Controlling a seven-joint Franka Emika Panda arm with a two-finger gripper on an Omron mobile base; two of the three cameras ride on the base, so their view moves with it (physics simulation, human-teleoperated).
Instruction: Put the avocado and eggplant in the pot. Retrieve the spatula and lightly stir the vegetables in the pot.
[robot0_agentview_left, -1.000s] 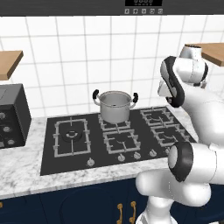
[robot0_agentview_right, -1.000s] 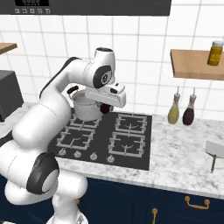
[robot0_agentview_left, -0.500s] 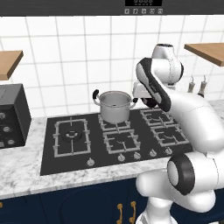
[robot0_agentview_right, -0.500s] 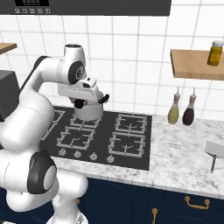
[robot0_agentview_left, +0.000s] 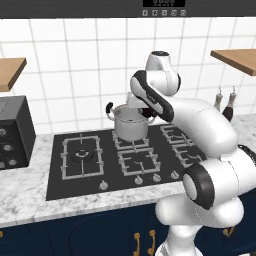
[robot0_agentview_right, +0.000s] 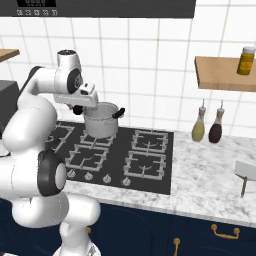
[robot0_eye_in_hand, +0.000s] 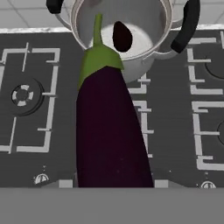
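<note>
The dark purple eggplant (robot0_eye_in_hand: 109, 131) with its green cap hangs in my gripper (robot0_agentview_left: 146, 109), which is shut on it; the fingertips show on either side of the vegetable in the hand view. Its stem end points at the steel pot (robot0_eye_in_hand: 148, 22), just short of the rim. The pot (robot0_agentview_left: 131, 122) stands on a rear burner with its black loop handles out to the sides. Inside it lies a dark oval, the avocado (robot0_eye_in_hand: 122, 36). From the right base view my gripper (robot0_agentview_right: 78, 108) hovers beside the pot (robot0_agentview_right: 101, 121), at rim height. The pale grey spatula (robot0_agentview_right: 243, 180) lies at the counter's far right.
The black hob (robot0_agentview_left: 125, 157) has several burners and a row of knobs along its front. Two bottles (robot0_agentview_right: 207, 130) stand against the tiles under a wooden shelf (robot0_agentview_right: 225, 75) that carries a jar (robot0_agentview_right: 246, 60). A dark appliance (robot0_agentview_left: 12, 132) sits at the left.
The arm has swung left from the right side of the hob to the pot, carrying the eggplant. The pot has not moved.
</note>
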